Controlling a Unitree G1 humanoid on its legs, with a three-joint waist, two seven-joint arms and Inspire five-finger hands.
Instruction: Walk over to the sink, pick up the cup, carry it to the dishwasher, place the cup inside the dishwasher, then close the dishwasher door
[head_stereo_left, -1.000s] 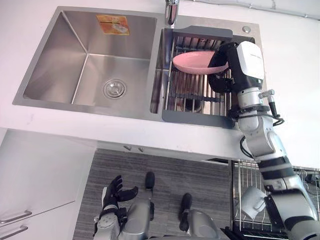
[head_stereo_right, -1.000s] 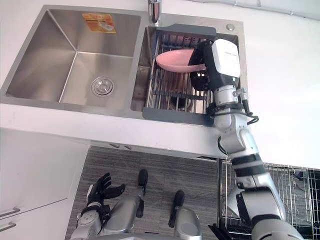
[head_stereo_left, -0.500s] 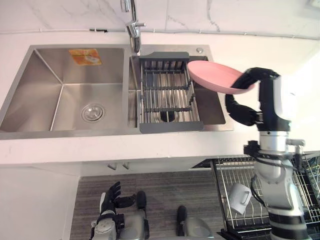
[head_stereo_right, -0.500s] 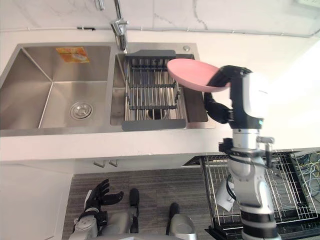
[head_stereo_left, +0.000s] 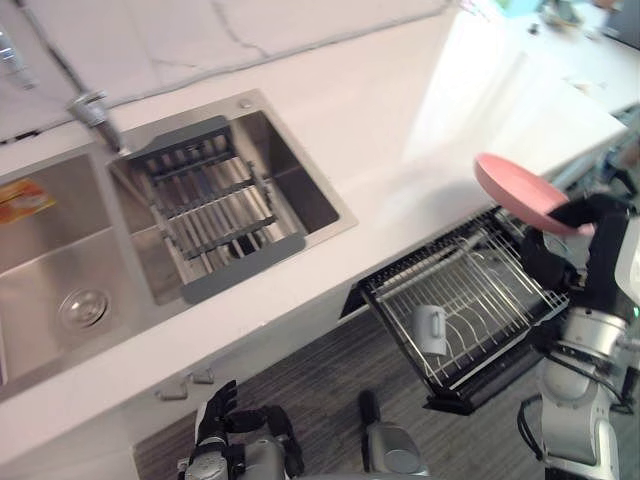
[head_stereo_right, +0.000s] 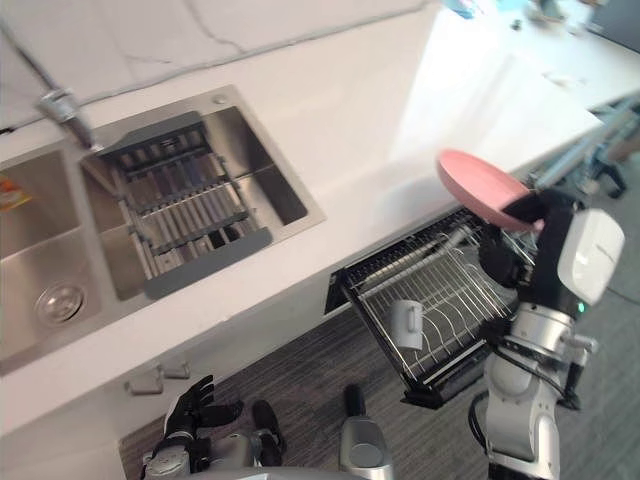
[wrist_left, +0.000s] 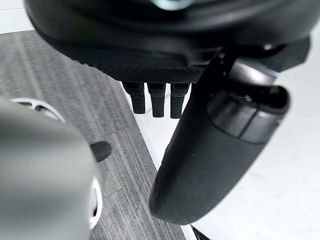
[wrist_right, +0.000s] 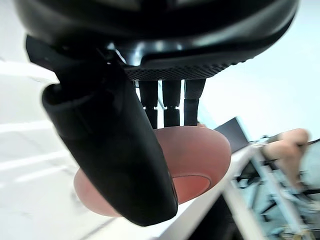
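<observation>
Hanging low near the floor, the left hand (head_stereo_left: 222, 420) idles, fingers loosely spread. Past the sink (head_stereo_left: 30, 300) and its grey drain rack (head_stereo_left: 205, 205), a white cup (head_stereo_left: 430, 327) sits in the pulled-out dishwasher rack (head_stereo_left: 500, 270). At right, the right hand (wrist_right: 115, 150) pinches a pink dish (head_stereo_left: 510, 185), not a cup, between thumb and fingers; lowering it gently between the tines, clear of that cup, looks wisest.

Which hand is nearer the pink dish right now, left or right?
Right. The right hand grips the pink dish by its rim, near the pulled-out dishwasher rack. The left hand hangs open low over the floor, far from the dish.
</observation>
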